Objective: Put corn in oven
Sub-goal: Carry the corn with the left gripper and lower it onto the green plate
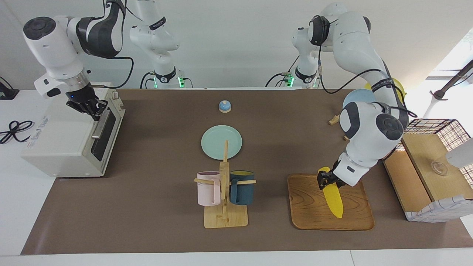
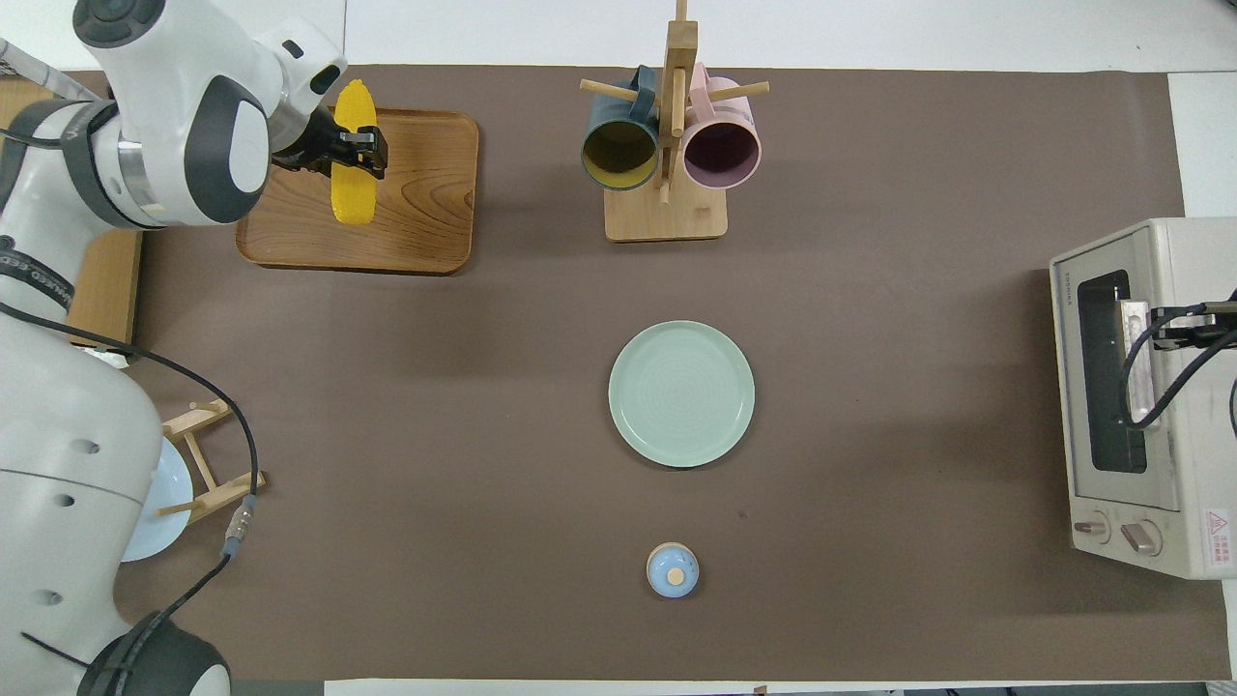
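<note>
Left gripper (image 1: 327, 180) is clamped on the corn (image 1: 332, 198), lifted above the wooden tray (image 1: 306, 207). Right gripper (image 1: 94, 109), closed at the oven (image 1: 70, 136) handle; your view of contact is obscured.

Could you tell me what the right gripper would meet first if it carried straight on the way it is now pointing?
The right gripper, shut, points down at the oven, right at the top of its door by the bar handle. It would likely meet that handle or the door's top edge at once; touch is unclear.
</note>
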